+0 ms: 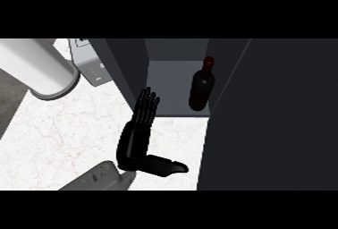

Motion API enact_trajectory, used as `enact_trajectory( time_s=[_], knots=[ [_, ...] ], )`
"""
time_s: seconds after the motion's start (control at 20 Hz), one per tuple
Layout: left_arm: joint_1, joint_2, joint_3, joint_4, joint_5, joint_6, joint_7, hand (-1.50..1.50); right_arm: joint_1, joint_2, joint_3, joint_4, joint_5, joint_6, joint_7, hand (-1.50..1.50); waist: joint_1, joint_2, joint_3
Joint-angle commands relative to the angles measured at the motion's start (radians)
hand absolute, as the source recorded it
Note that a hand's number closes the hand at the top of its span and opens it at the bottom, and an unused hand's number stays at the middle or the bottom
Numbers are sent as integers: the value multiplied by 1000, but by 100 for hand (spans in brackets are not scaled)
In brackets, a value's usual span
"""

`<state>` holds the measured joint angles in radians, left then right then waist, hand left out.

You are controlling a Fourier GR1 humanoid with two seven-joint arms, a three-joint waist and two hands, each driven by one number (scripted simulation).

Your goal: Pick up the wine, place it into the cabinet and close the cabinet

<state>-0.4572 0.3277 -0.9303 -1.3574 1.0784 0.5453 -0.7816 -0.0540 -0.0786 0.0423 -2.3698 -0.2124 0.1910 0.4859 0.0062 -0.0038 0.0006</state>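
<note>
The cabinet [173, 91] takes up most of what I see from here: a dark box on the pale counter [59, 129], its door [277, 116] swung open and filling the right side. Inside, on the grey floor of the cabinet, the wine [201, 85] stands upright near the right wall, and nothing else shows in there with it. To the left a white cylinder [40, 67] stands well apart, with a small grey appliance [92, 62] behind it. The left hand [142, 129] lies just before the cabinet's mouth, fingers straight and side by side, thumb out, holding nothing and clear of the wine. I'd judge that bottle to be heavy, stiff, slick glass, breakable, best gripped round its wide body. The right hand isn't in sight.
</note>
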Motion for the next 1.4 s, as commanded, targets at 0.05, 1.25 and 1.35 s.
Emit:
enact_trajectory(
  time_s=[0.05, 1.25, 1.35],
  knots=[
    [94, 137, -16, -198, -56, -41, 44, -150, 22, -44, 21, 2, -42, 86, -9, 150, 3, 1, 0],
    [645, 671, 359, -566, 100, -403, -69, -150, -54, 77, 709, -146, 78, -71, 274, 150, 14, -7, -4],
    [719, 731, 402, -552, 116, -491, -108, -150, -70, 77, 760, -76, 138, -47, 269, 150, 21, -9, -3]
  ],
)
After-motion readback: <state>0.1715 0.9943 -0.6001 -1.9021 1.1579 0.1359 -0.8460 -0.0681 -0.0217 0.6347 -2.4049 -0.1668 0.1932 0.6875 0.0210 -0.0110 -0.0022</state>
